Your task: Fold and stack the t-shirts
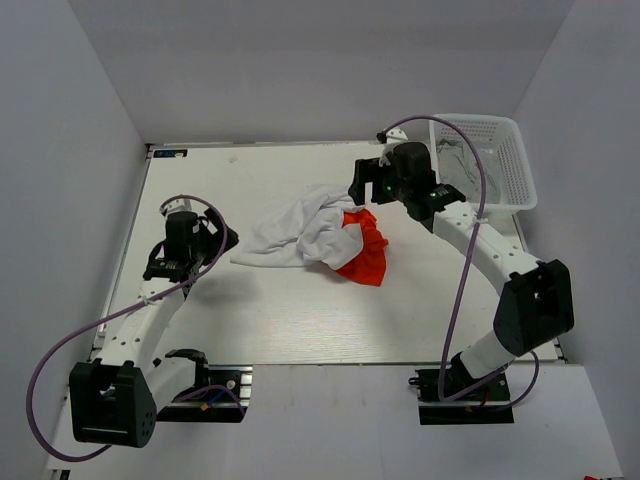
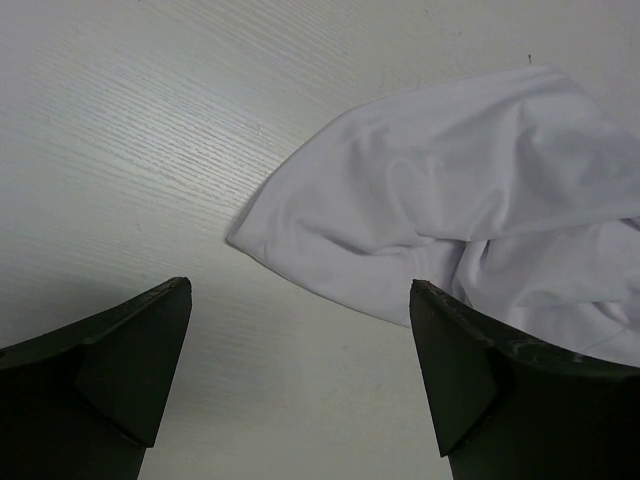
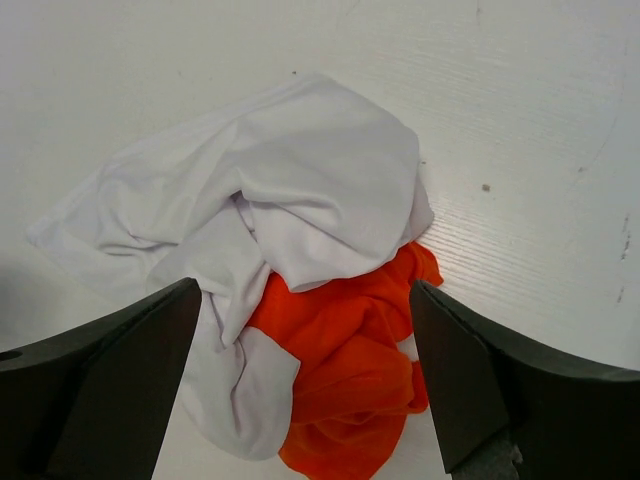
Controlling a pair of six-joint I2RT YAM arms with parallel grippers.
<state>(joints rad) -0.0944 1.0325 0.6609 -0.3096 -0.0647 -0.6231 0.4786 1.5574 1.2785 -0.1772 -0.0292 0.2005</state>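
**Left gripper** point(image 2: 300, 295) – fingers point(image 2: 120, 360) spread wide, nothing between them. It hangs over bare table point(image 1: 280, 320) just off the left tip of the white t-shirt point(image 2: 470, 190). In the left wrist view that tip lies ahead of the gap, clear of both pads.

**Right gripper** point(image 3: 305, 290) – fingers point(image 3: 490, 380) likewise apart and empty. It is poised over the far right part of the white t-shirt. It hangs well above the cloth, not touching it.

**White t-shirt** point(image 1: 295, 232) – the landmark for this entry. Crumpled and unfolded, it lies mid-table between the two grippers. Its left part is spread into a flat tapering tip and its right part is bunched into thick folds.

**Orange t-shirt** point(image 1: 365, 255) – crumpled and touching the white t-shirt. It is partly buried under the bunched right part and spills out on the near right side. In the right wrist view a flap of white cloth lies over its upper edge point(image 3: 350, 370).

**Basket** point(image 1: 495, 155) – white mesh, to the far right of the white t-shirt and well apart from it, at the table's corner. The right arm crosses in front of its near left side. Its contents are too faint to make out.
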